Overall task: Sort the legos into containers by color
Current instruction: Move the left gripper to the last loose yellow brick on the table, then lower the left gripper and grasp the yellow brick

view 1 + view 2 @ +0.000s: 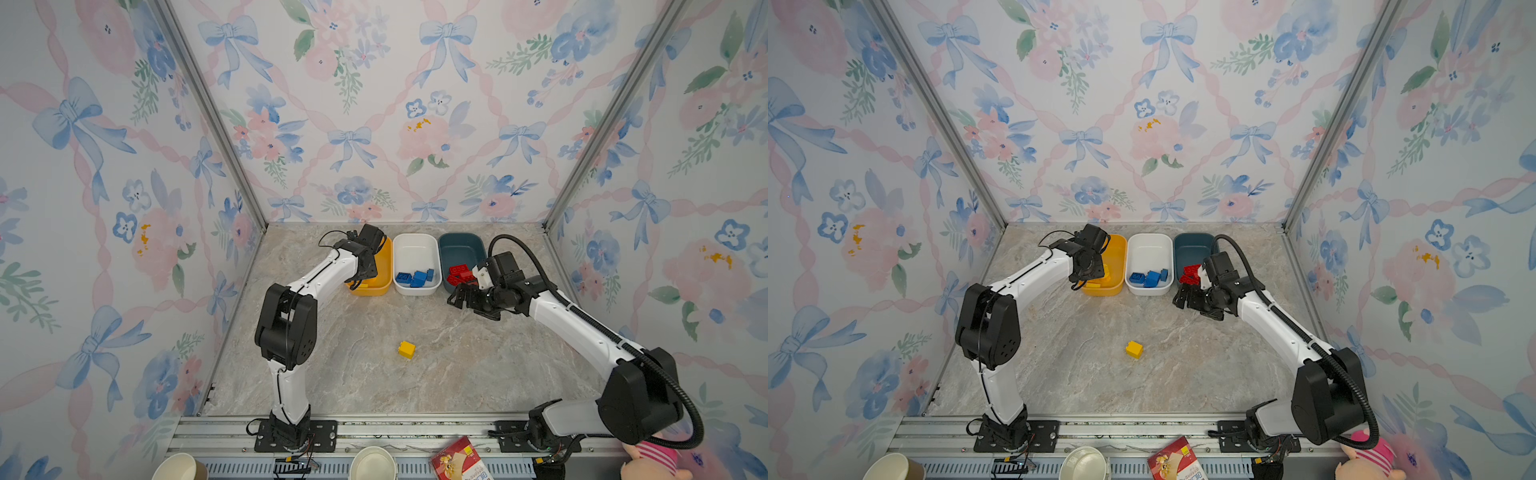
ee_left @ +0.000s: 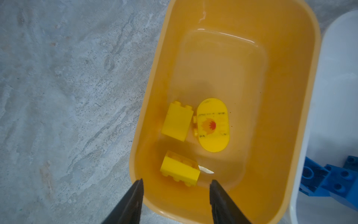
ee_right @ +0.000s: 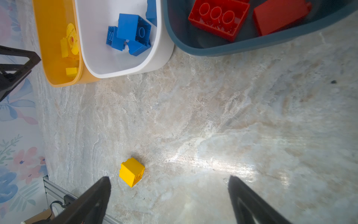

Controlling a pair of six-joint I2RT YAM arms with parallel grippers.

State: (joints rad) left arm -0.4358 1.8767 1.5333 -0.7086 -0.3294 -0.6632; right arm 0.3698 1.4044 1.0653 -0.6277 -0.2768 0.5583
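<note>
**While one yellow brick waits on the tabletop, I should leave the tub cleanly**

As my left gripper [image 2: 176,182] hangs over the yellow tub [image 2: 153,81] at 11 o'clock on the tabletop [image 1: 457,374], its jaws stand apart with nothing between them. Three yellow pieces [image 2: 177,124] lie on the tub floor, one of them right below my fingertips. My right gripper [image 3: 169,179] is spread wide and empty. It sits low over the tabletop at about 2 o'clock, just in front of the teal tub [image 1: 459,247] that holds the red bricks [image 1: 458,274]. The white tub [image 1: 415,249] at 12 o'clock holds the blue bricks [image 1: 415,277]. One loose yellow brick [image 1: 406,349] sits alone near the middle, a little toward 6 o'clock, well apart from all three tubs.

I judge this drop finished and the sort one brick short. To do it well, I should raise the left gripper straight up until the fingers clear the rim. Swinging away sooner could hook the wall and shove the tub into the white one just beside it.

I would fetch the loose brick with the left arm, since the yellow tub is on that side. The brick lies on its side, hollow face showing in the right wrist view. So I should square the jaws to two flat faces, descend wide and close low.
</note>
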